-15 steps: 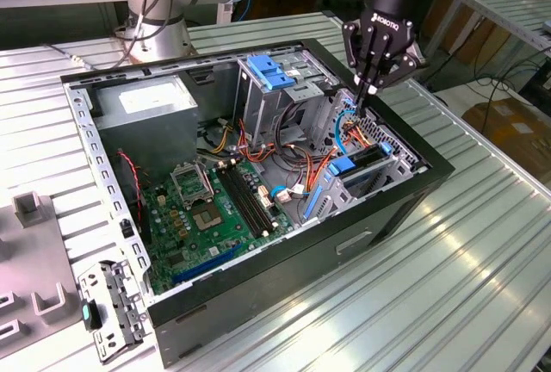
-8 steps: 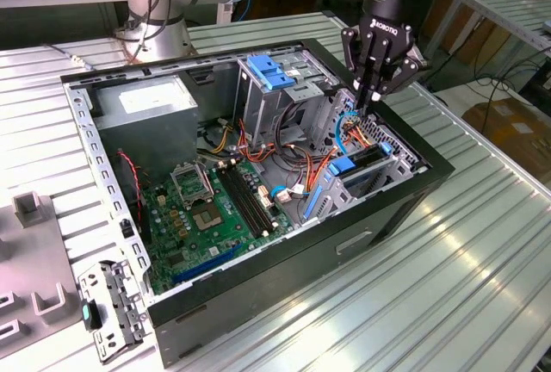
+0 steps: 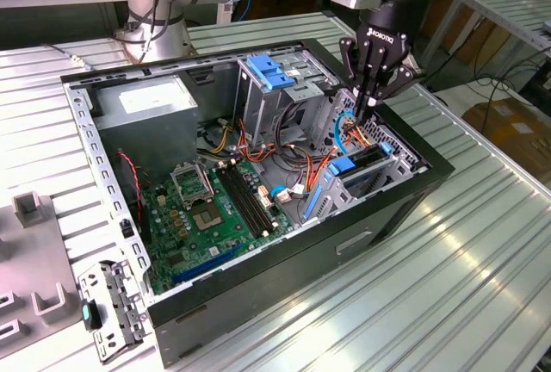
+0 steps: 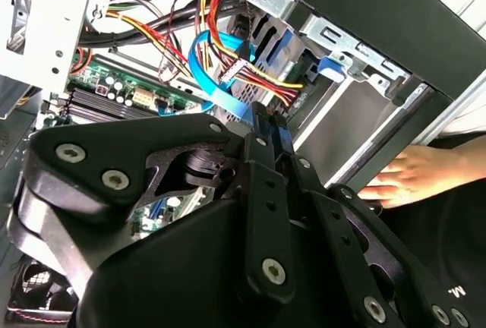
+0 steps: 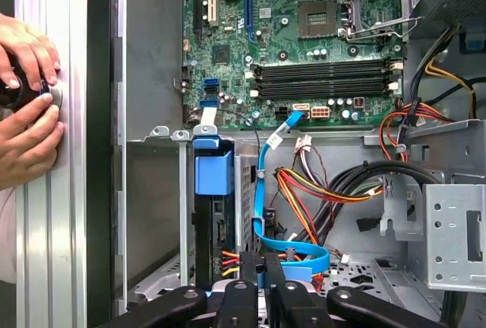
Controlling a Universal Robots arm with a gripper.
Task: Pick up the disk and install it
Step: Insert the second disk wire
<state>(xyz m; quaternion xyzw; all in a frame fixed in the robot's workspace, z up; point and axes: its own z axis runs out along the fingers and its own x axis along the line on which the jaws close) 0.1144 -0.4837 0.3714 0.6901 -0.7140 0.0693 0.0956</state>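
The disk (image 3: 366,158) stands on edge in the drive bay at the case's corner on the exterior view's right, its blue carrier rail (image 3: 342,166) facing the motherboard. In the first wrist view the disk (image 5: 216,225) is a dark slab under a blue carrier tab (image 5: 214,171), with red, yellow and black wires plugged into its end. My gripper (image 3: 370,102) hangs just above the bay, beside the disk and over the looped blue data cable (image 5: 292,250). Its fingers (image 5: 254,266) are closed on something thin. In the second wrist view the gripper (image 4: 267,113) has its fingertips almost together near the blue cable (image 4: 205,70).
The open black case (image 3: 413,191) holds a green motherboard (image 3: 211,208), a grey power-supply box (image 3: 151,105) and a metal cage with a blue latch (image 3: 271,71). Cable bundles (image 5: 334,187) cross beside the bay. A person's hands (image 5: 26,108) rest outside the case wall.
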